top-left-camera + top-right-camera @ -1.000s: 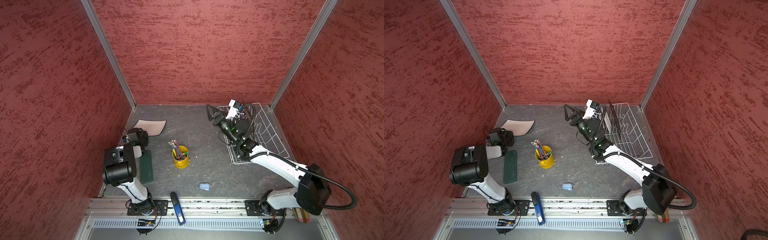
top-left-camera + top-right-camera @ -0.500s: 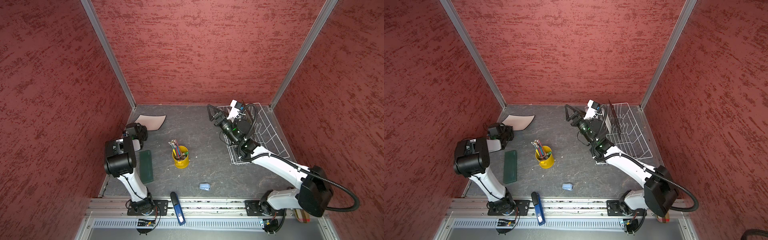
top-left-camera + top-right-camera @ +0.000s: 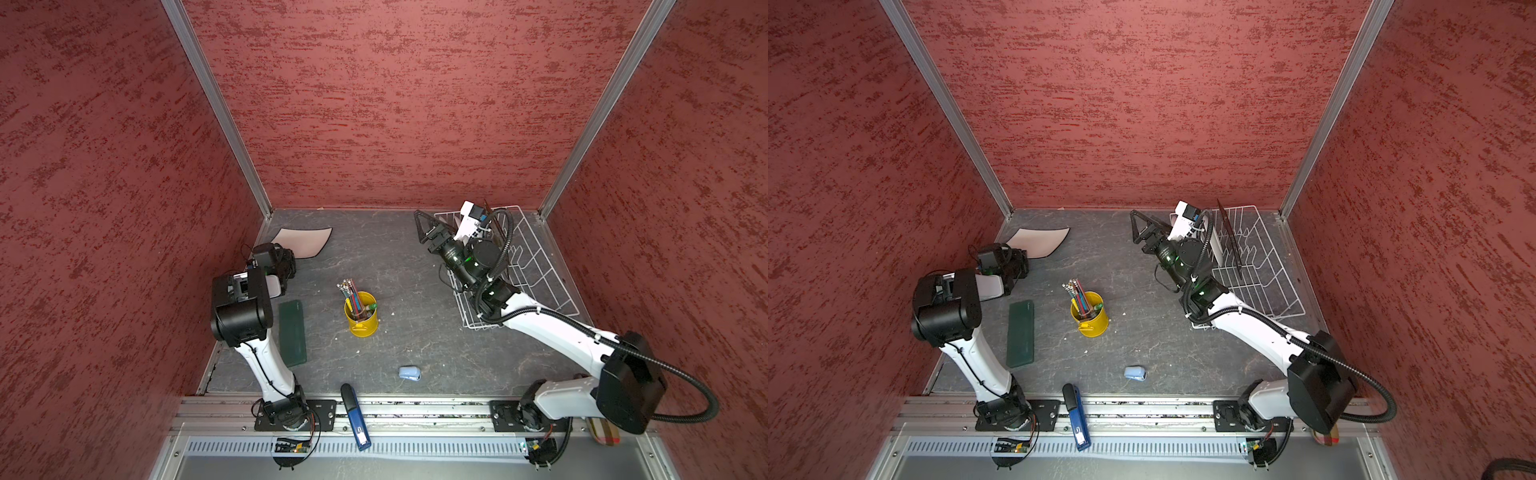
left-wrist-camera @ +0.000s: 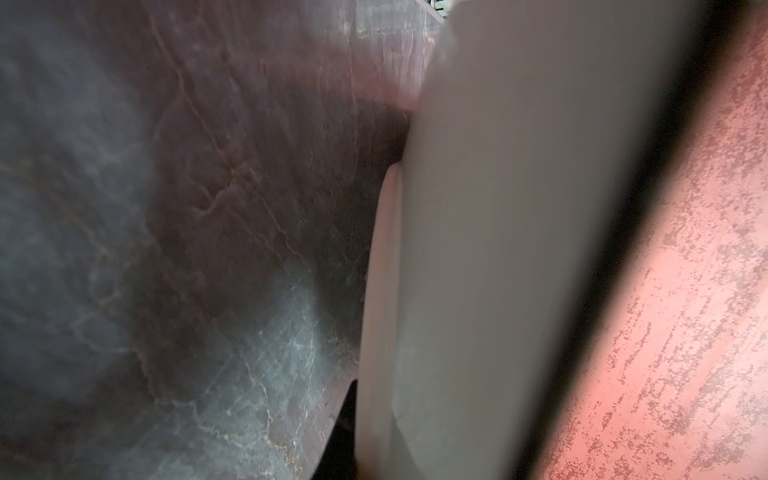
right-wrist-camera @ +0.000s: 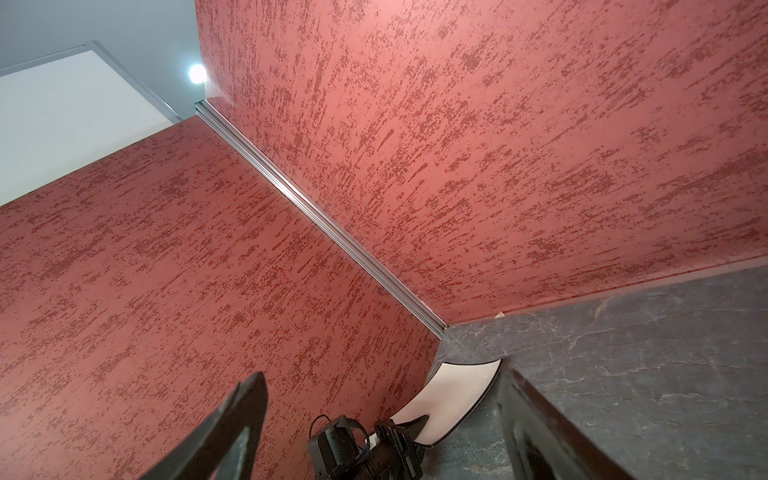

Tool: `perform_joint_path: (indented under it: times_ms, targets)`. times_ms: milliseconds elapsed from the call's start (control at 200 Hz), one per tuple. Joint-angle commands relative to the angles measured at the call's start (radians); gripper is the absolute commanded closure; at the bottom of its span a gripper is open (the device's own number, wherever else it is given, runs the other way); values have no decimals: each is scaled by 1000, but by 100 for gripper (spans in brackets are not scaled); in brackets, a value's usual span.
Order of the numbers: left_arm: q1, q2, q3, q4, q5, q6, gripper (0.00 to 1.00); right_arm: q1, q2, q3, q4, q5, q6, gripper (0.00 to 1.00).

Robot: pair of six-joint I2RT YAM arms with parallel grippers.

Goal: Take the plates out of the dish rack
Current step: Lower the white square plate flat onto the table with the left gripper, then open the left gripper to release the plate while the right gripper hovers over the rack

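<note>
Front rail: a blue stapler-like tool (image 3: 355, 415) is seen lying across the rail at the near edge, between the two arm bases.
Near tabletop: a small light-blue object (image 3: 409, 372) is seen on the dark marbled tabletop (image 3: 399, 257), well apart from everything else.
Left of centre: a flat dark-green case (image 3: 292, 328) is laid lengthwise just beside the left arm.
Centre: a yellow cup (image 3: 362, 318) filled with coloured pencils is stood upright between the two arms.
Right side: the dish rack (image 3: 536, 266) is placed along the right wall; its near end is overlapped by the right arm in both top views.
Left gripper (image 3: 291, 255): its jaws are clamped together on the near edge of the square plate (image 3: 305, 241), as is shown in the right wrist view, where one finger (image 5: 409, 424) is laid over the plate's rim.
Square plate: it is held near the far left corner, with a pale face and a dark edge shown; whether it touches the tabletop cannot be told.
Right gripper (image 3: 436, 226): its jaws are spread wide apart with nothing between them, and it is raised just beside the far end of the rack.
Far end of rack: a standing plate (image 3: 1231, 243) is seen on edge among the prongs as a thin dark line; its pattern cannot be made out.
</note>
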Motion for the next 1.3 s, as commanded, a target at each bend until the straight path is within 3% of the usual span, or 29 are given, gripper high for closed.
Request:
perform_joint_path:
  times_ms: [0, 311, 466, 962, 1293]
  targets:
    - [-10, -11, 45, 131, 18, -9, 94, 6, -21, -16, 9, 40, -7, 13]
    - [-20, -32, 36, 111, -3, -6, 79, 6, -33, -32, 14, 61, -8, 12]
    - [-22, -37, 39, 99, -7, -9, 63, 6, -39, -40, 10, 66, -10, 12]
    - [-30, -59, 39, 54, -9, -12, 27, 6, -70, -67, 20, 92, -16, 12]
    - [-31, -72, 21, 38, -24, -7, 14, 6, -87, -79, 21, 107, -16, 12]
